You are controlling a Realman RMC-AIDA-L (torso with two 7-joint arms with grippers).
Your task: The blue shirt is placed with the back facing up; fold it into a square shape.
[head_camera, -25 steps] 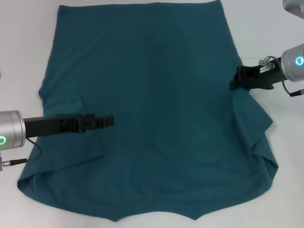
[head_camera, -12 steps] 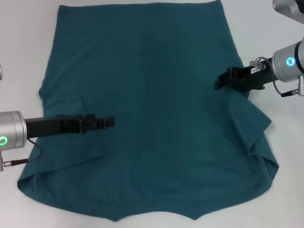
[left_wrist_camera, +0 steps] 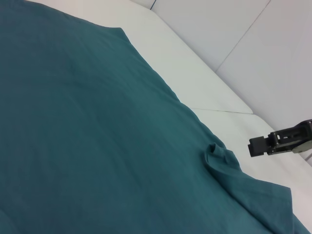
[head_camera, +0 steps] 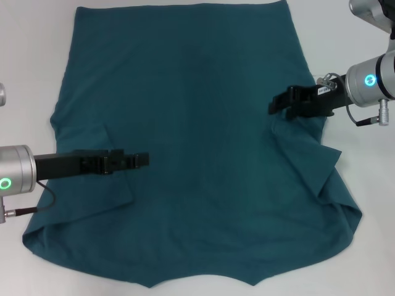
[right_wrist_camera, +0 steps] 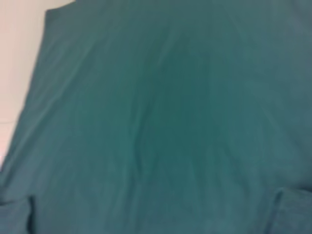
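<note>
The blue shirt (head_camera: 197, 123) lies spread flat on the white table (head_camera: 31, 49), plain side up. It fills much of the left wrist view (left_wrist_camera: 97, 122) and most of the right wrist view (right_wrist_camera: 170, 122). Its left sleeve (head_camera: 102, 176) is folded inward onto the body. My left gripper (head_camera: 143, 159) hangs still over that folded sleeve. My right gripper (head_camera: 274, 106) is over the shirt's right side, part open at the right sleeve (head_camera: 315, 154) after drawing it inward. The right gripper also shows far off in the left wrist view (left_wrist_camera: 253, 146), near a small pucker of cloth (left_wrist_camera: 217, 155).
Bare white table shows on both sides of the shirt (head_camera: 370, 185). The shirt's near edge (head_camera: 203, 280) reaches close to the bottom of the head view. A table seam shows in the left wrist view (left_wrist_camera: 219, 109).
My right gripper has moved leftward over the shirt, pulling the right sleeve inward; the sleeve's outer point has shifted in and up. My left arm has not moved.
</note>
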